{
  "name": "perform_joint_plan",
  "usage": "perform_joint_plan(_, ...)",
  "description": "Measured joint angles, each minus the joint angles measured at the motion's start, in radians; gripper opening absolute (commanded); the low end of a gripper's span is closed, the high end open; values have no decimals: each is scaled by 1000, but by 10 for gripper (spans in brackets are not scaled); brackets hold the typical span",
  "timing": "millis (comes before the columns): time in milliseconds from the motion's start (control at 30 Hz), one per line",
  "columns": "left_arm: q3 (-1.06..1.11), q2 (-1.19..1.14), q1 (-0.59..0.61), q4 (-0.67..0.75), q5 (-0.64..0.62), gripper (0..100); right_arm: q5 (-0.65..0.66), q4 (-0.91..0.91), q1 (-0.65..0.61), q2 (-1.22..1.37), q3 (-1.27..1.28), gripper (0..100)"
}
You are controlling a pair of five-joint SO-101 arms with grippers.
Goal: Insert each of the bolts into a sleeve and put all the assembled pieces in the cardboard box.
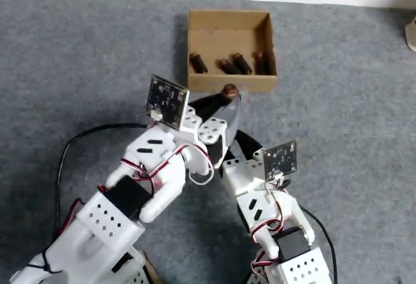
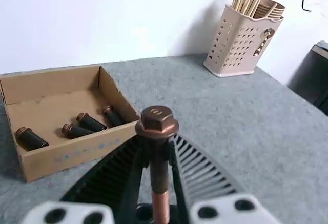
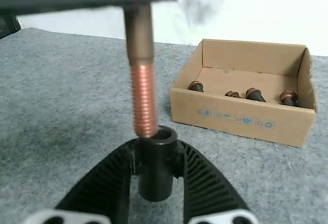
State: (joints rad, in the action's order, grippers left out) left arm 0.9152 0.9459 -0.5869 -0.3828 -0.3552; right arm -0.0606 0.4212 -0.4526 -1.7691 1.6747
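L fingers [image 2: 118, 168] clamped on bolt [image 2: 158, 125], R fingers [image 3: 110, 179] clamped on sleeve [image 3: 155, 170]; bolt tip at sleeve mouth, just beside cardboard box [image 3: 241, 120] w/ 4 assembled pcs [image 3: 252, 95] inside

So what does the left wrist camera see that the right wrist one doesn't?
Left wrist, not right: the hex head of the bolt and a beige utensil holder. Right wrist, not left: the black sleeve in the right gripper, bolt tip at its mouth. Both: the bolt's shank, the cardboard box and four assembled pieces inside.
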Motion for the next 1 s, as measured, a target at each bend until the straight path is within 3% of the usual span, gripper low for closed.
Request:
perform_joint_plan(533, -2, -152, 20, 92, 0, 6, 2, 2, 0, 3, 0, 4)
perform_joint_plan(1000, 35, -157, 38, 78, -5, 8, 2, 0, 0, 2, 0, 4)
